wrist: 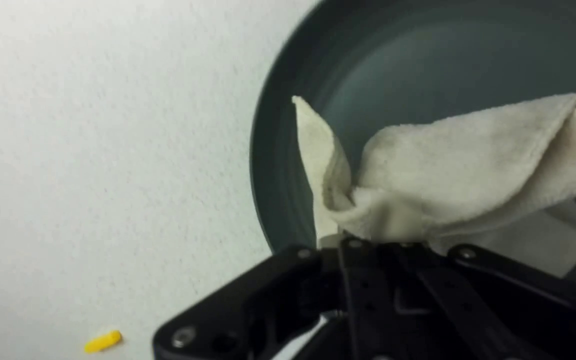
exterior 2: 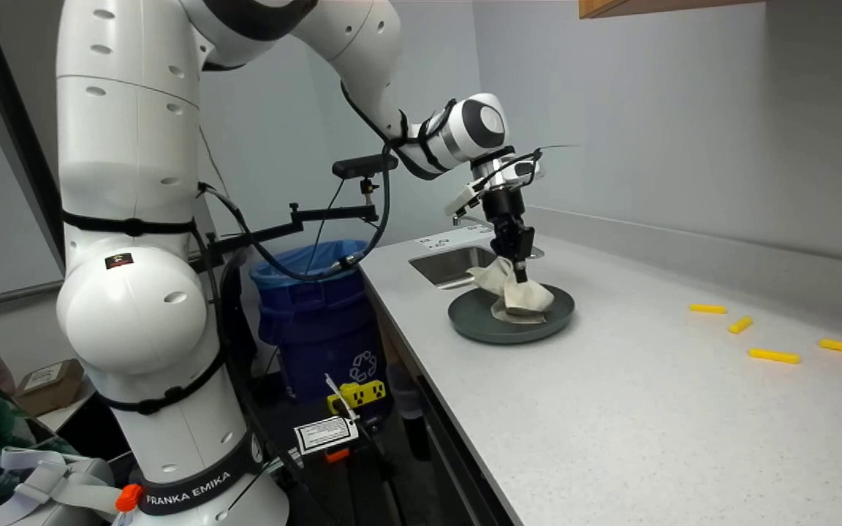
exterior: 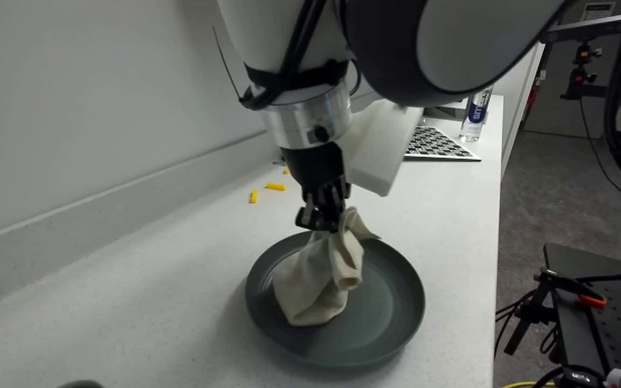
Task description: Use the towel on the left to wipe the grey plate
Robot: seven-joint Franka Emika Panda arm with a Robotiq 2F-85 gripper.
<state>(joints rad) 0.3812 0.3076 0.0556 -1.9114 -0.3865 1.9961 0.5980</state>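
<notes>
I am gripping the crumpled cream cloth towel (exterior: pixel 310 285) in the black two-fingered claw (exterior: pixel 330 225), which is pinching its gathered upper part while the lower folds are resting on the round dark grey plate (exterior: pixel 391 302). The plate is sitting on the speckled white tabletop (exterior: pixel 154 334), and the towel is covering part of its middle.

Around them, short yellow sticks (exterior 2: pixel 774 356) are lying scattered toward the pale grey wall (exterior 2: pixel 684 131), apart from the plate. In an exterior view, a white boxy housing (exterior: pixel 383 151) on the white robot arm (exterior: pixel 267 32) is getting in my way, hiding part of a black-and-white patterned board (exterior: pixel 440 144); a clear plastic bottle with a blue label (exterior: pixel 476 116) is standing near it.

In an exterior view, I am also picking out a metal sink (exterior 2: pixel 450 264) near the plate and a blue plastic bin (exterior 2: pixel 319 356) standing beside the tabletop's edge. The wrist view is showing me a single yellow stick (wrist: pixel 103 341), but it is also giving me a pointed corner of the towel (wrist: pixel 313 142), jutting out above the plate beside the claw.
</notes>
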